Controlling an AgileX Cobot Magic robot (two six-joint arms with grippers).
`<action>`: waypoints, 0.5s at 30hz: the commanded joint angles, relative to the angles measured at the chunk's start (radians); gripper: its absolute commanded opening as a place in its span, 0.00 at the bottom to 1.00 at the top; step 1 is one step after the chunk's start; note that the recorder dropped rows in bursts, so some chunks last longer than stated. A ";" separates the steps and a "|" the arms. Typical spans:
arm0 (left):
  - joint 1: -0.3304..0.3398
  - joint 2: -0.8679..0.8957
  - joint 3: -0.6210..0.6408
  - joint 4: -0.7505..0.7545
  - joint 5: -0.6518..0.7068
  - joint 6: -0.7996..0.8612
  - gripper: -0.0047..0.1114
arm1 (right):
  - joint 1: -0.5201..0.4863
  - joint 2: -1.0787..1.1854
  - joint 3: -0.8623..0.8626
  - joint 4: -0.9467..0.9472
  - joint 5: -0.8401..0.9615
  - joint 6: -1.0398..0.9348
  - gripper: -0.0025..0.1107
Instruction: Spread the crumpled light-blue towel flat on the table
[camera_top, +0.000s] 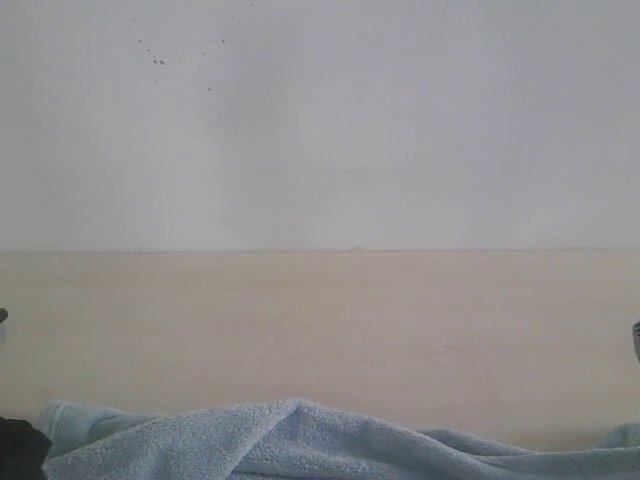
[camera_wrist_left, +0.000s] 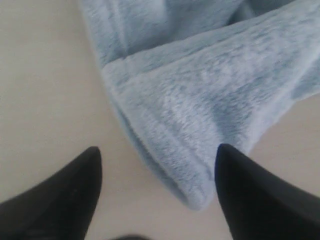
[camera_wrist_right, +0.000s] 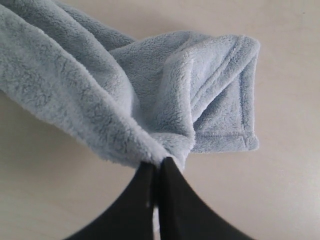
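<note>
Exterior view. Saw the towel (camera_top: 300, 440), pale blue and fluffy, bunched up in soft folds along the near edge of the table (camera_top: 320, 320). Saw bare pale wood beyond the folds, reaching back to a plain grey-white wall (camera_top: 320, 120). Spotted a dark lump (camera_top: 15, 445) touching the towel's left end, too cut off to name.

Left wrist view. Looked down past the left gripper (camera_wrist_left: 157, 150) at the table (camera_wrist_left: 45, 90). Found the two black fingers (camera_wrist_left: 65, 200) spread wide apart, holding nothing. Saw a folded corner of the towel (camera_wrist_left: 200, 90) poking into the gap between them, much closer to one finger than to the other. Could not tell whether touching that finger or only just beside it. Saw the rest of the towel spreading away ahead of the tips, thick and doubled over, with a stitched line near the fold. Saw bare wood under the other finger and beside it.

Right wrist view. Found the right gripper (camera_wrist_right: 159, 162) squeezed tight, tips pressed together with a pinch of towel (camera_wrist_right: 125, 90) caught between. Saw the cloth fanning out from the pinch, ahead of the tips, in thick folds. Saw one long fold running off to one side and out of the picture. Saw a corner with a stitched hem (camera_wrist_right: 240, 100) folded over on the other side, also ahead of the tips. Saw the pale table (camera_wrist_right: 280, 190) all around the cloth. Could not tell whether lifted off the wood or resting on it.
</note>
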 joint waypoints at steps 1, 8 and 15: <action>0.001 0.005 -0.004 0.079 0.009 -0.134 0.59 | 0.000 -0.005 -0.006 0.001 -0.014 0.002 0.02; 0.001 0.108 0.013 -0.138 -0.132 0.101 0.59 | 0.000 -0.005 -0.006 0.026 -0.011 0.000 0.02; 0.001 0.214 -0.021 -0.252 -0.104 0.169 0.59 | 0.000 -0.005 -0.006 0.024 -0.013 0.000 0.02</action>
